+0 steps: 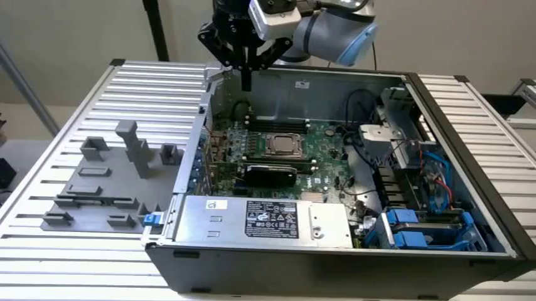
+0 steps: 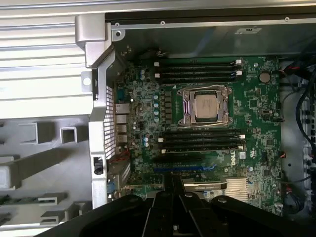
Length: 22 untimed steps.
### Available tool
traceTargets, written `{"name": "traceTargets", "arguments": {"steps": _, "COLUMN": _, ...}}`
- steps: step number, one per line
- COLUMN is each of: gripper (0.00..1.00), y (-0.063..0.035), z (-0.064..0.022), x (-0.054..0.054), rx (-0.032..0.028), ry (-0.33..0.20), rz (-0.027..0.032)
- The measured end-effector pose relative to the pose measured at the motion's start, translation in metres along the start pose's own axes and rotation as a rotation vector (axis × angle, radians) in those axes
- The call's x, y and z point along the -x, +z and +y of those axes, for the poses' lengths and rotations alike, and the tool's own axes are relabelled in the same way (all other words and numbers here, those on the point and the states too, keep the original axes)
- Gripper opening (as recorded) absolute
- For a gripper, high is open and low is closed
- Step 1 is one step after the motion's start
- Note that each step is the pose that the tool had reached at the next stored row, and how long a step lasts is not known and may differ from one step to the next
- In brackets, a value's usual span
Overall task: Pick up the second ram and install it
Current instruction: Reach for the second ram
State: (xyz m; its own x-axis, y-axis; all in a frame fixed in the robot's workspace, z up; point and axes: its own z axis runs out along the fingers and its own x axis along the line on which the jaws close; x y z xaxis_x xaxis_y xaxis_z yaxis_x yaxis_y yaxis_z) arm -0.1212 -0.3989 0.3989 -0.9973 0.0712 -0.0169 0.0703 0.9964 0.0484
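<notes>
Hanging above the rear corner of the open computer case [image 1: 293, 84], the claw [image 1: 247, 88] is showing in the exterior view with its fingers drawn together into one thin dark point. Nothing green is showing between them. As far as I can judge, the second ram [image 1: 94, 200] is sitting on edge in the long low holder of the grey fixture [image 1: 134, 147]. That fixture is resting on the slatted surface [image 1: 50, 269] to the exterior view's left of the case, well apart from the claw.

In the wrist view the claw [image 2: 173, 177] is pointing down over the motherboard [image 2: 256, 98], just beside the nearest bank of memory slots [image 2: 202, 140], and its fingers are pressing together with no gap. Beyond the case wall, a dark greenish strip in a grey holder is looking like the same ram [image 2: 15, 200], though it is too dim to be sure.

I am judging the ram to be light, thin and stiff, but fragile. Its chips and edge contacts are probably not going to tolerate scraping, and the board is likely to crack rather than bend. The two flat faces are likely smooth, so it may be slipping or tilting under a weak pinch. The best hold is probably across the two faces near the middle of the upper edge, well away from the contacts.
</notes>
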Motion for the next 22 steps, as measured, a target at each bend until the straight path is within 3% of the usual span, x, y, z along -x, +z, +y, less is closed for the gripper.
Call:
{"name": "traceTargets", "arguments": {"steps": 3, "gripper": 0.00, "y": -0.0002, "z": -0.0014, "x": -0.007, "rx": 0.0000, "ry": 0.000, "rz": -0.0001}}
{"name": "traceTargets", "arguments": {"steps": 22, "gripper": 0.00, "y": -0.0024, "z": -0.0257, "x": -0.092, "rx": 0.0002, "ry": 0.000, "rz": -0.0033}}
